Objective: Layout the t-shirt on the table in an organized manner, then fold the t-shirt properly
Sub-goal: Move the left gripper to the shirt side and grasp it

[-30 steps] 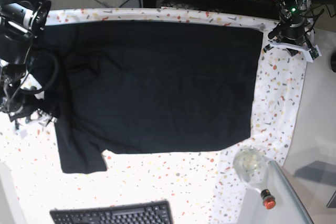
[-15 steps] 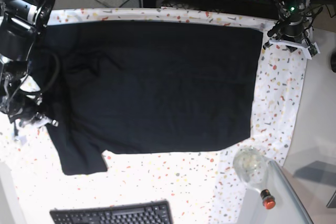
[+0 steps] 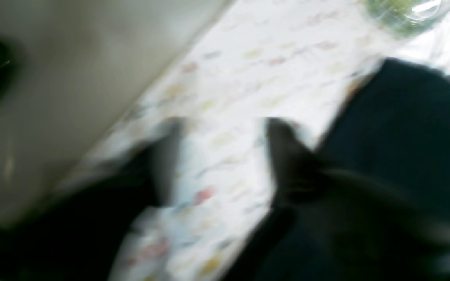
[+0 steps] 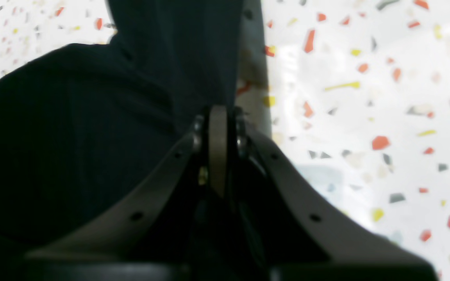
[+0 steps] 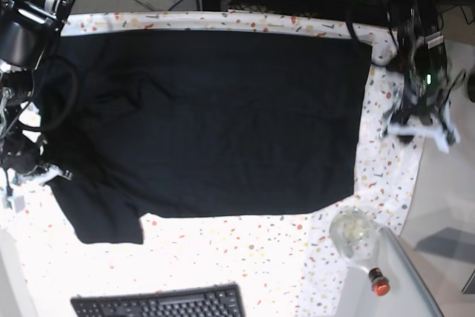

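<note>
Black cloth, the t-shirt (image 5: 223, 120) lies spread lengthwise across the desk (image 5: 245, 250), its sleeve pinched by the right end effector (image 4: 218, 117), while the left end effector (image 3: 221, 156), fingers spread, hovers beside the hem.

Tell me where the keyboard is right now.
In the base view, the black keyboard lies at the bottom edge, left of centre, on the speckled table, just below the t-shirt sleeve.
</note>
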You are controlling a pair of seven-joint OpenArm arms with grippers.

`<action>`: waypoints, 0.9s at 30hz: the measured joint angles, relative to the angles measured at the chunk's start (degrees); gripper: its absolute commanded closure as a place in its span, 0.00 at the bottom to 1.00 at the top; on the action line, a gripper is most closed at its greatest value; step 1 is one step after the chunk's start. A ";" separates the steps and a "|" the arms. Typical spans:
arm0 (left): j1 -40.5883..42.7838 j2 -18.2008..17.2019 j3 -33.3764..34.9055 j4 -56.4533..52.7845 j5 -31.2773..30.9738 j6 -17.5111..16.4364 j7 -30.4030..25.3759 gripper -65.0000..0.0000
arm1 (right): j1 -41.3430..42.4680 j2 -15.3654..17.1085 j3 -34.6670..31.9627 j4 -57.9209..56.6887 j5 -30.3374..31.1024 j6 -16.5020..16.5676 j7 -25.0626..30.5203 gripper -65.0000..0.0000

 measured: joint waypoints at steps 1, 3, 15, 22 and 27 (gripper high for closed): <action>-3.02 0.11 0.20 -2.45 0.11 -0.17 0.85 0.13 | 0.13 -0.24 -0.07 0.24 0.20 0.00 0.09 1.00; -8.20 0.04 0.20 -8.24 0.11 -0.92 1.79 0.11 | 0.37 -0.33 -0.22 0.35 0.24 -0.04 0.28 1.00; -25.18 -0.81 10.36 -39.50 1.11 -11.93 -7.43 0.11 | 0.07 -0.20 -0.11 0.59 -0.09 0.07 0.24 1.00; -25.83 0.31 15.78 -44.92 0.28 -12.90 -11.76 0.24 | 0.04 -0.15 -0.11 0.61 -0.11 0.07 0.26 1.00; -25.40 -0.66 15.78 -45.20 0.87 -12.07 -11.96 0.88 | -0.59 -0.20 -0.13 0.59 0.09 0.07 0.24 1.00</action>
